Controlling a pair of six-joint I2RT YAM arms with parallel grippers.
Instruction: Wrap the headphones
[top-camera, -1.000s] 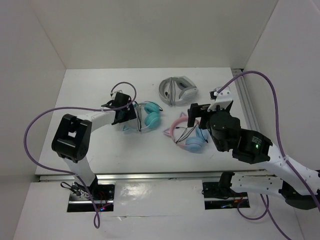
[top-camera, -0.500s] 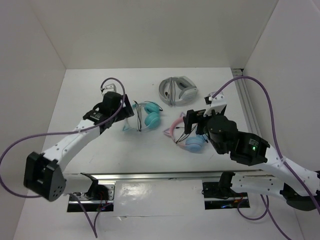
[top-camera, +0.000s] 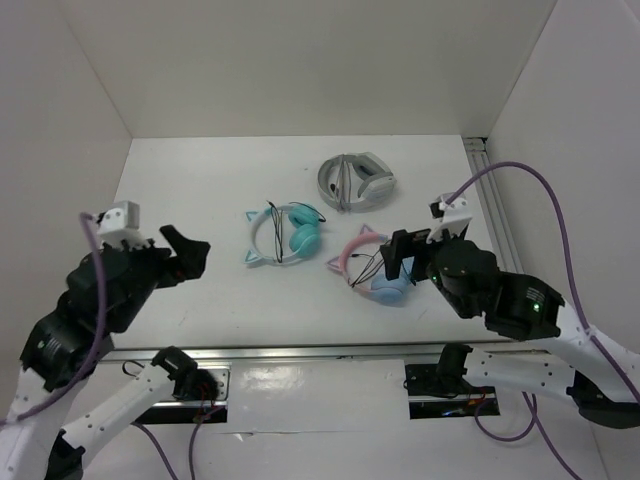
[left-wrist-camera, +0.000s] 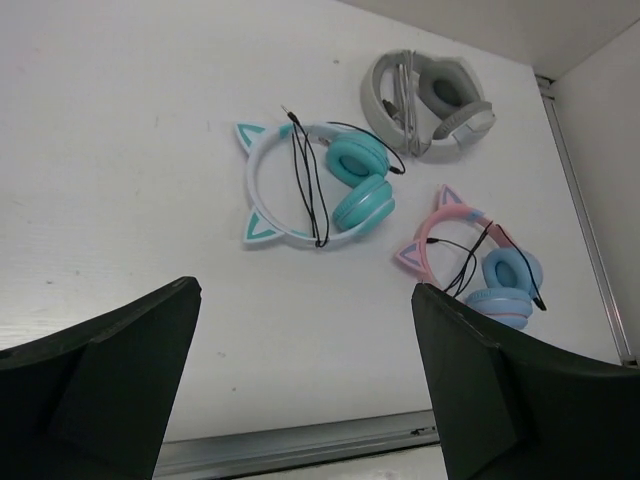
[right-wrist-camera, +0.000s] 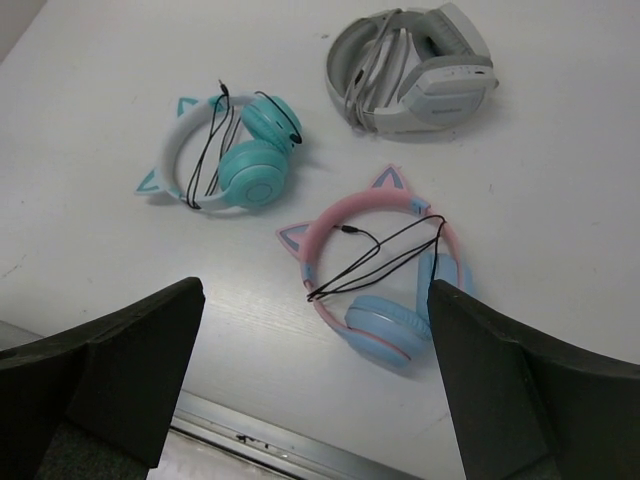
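Note:
The teal headphones (top-camera: 285, 235) lie flat on the white table, left of middle, with a whitish headband, two pointed ears and a thin black cable (top-camera: 279, 236) looped across the band. They also show in the left wrist view (left-wrist-camera: 345, 185) and the right wrist view (right-wrist-camera: 245, 160). My left gripper (top-camera: 185, 255) is open and empty, raised well to the left of them (left-wrist-camera: 305, 290). My right gripper (top-camera: 400, 255) is open and empty, held above the pink-and-blue headphones (right-wrist-camera: 315, 290).
Pink-and-blue cat-ear headphones (top-camera: 375, 268) with a black cable lie right of the teal pair. Grey-white folded headphones (top-camera: 355, 180) lie at the back. A metal rail (top-camera: 300, 350) runs along the table's near edge. White walls stand on three sides.
My left gripper has drawn back from the teal headphones to the near left and risen, empty. My right gripper has shifted slightly nearer. The headphones lie as before.

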